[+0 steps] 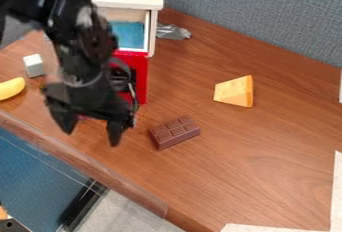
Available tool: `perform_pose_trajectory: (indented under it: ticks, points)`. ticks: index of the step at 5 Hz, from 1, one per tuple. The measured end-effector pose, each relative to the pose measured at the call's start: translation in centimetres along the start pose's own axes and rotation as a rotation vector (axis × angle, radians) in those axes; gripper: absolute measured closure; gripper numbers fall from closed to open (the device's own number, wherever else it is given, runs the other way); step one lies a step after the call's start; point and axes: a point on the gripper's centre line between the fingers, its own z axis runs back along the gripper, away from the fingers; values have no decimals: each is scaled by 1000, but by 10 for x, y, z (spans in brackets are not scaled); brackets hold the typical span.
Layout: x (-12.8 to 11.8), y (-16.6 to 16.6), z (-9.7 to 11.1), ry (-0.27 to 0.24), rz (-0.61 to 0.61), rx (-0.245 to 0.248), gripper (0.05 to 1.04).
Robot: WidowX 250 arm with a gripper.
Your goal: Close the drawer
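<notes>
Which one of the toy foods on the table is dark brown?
The chocolate bar, right of the gripper in the picture; the cheese wedge and the banana are both yellowish.

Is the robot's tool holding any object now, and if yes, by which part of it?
Nothing is held. The tool has its two tips apart, with nothing gripped between them; the chocolate bar lies free on the table.

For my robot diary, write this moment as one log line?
task: close drawer | drawer: open | gripper: open, near red front | chocolate, cheese: on table
</notes>
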Motion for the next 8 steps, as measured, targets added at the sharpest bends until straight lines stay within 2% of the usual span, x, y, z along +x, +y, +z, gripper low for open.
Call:
perform_pose_trajectory:
  ticks: [1, 2, 4, 6, 8]
  points:
    - [0, 0, -2, -7, 4, -4, 83]
    - [0, 8, -14, 19, 22, 12, 83]
    - [13, 23, -34, 30, 66, 49, 83]
    - [32, 32, -45, 18, 88, 64, 83]
    - [60, 39, -44, -29, 101, 74, 83]
